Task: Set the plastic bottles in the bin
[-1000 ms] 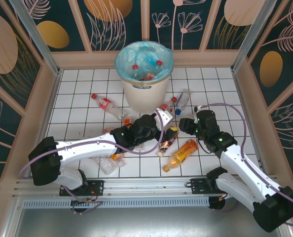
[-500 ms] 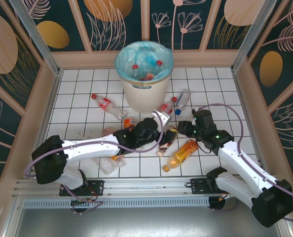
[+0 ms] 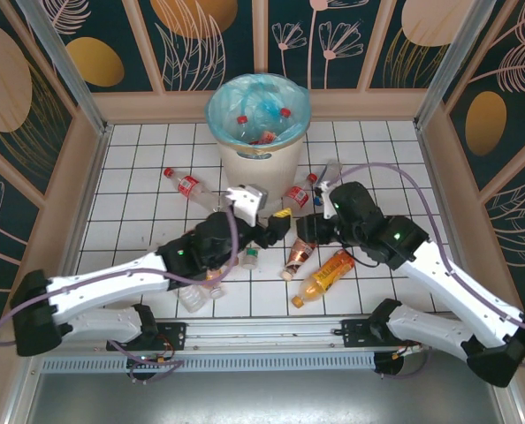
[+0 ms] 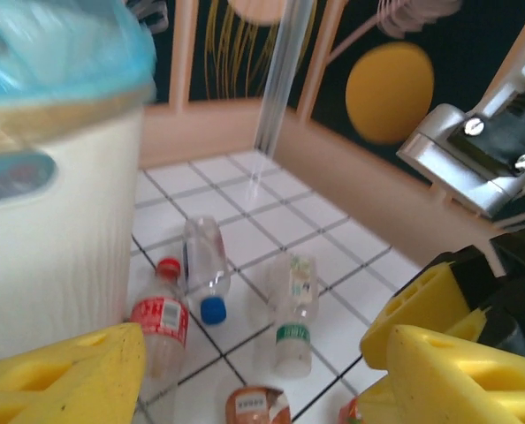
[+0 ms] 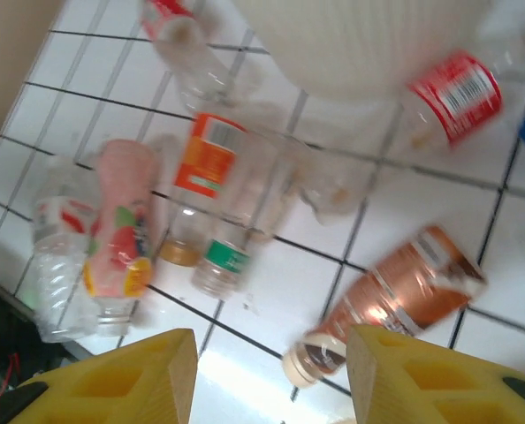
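Bottles (image 3: 241,119): a few are already in the bin (image 3: 216,104), with two red caps and a red label showing against the blue-green liner. Far more are left out on the tiles (image 3: 139,150), lying flat round the bin's foot and between the arms. Judgement: early to middle of the job, with well over half to go.

Left gripper (image 3: 278,223): fingers (image 4: 68,375) spread wide, nothing between them, touching nothing. It hangs above the tiles just in front of the bin. Beyond its tips lie a red-label bottle (image 4: 161,318) against the bin wall and a blue-cap bottle (image 4: 205,265) just beside it.

Right gripper (image 3: 305,228): fingers (image 5: 422,380) parted, gap empty, no contact seen. It looks down on the tiles. The brown bottle (image 5: 395,300) lies below it, nearer the finger on the frame's right. A green-label bottle (image 5: 223,256) and a pink bottle (image 5: 121,238) lie off toward the other side.

From above, the two grippers sit close together, tip near tip, over the same patch. Judgement: the brown bottle looks the likeliest next pick for the right gripper. The arms may crowd each other if both go down there.

An orange bottle (image 3: 324,276) lies nearer the bases, apart from both grippers.
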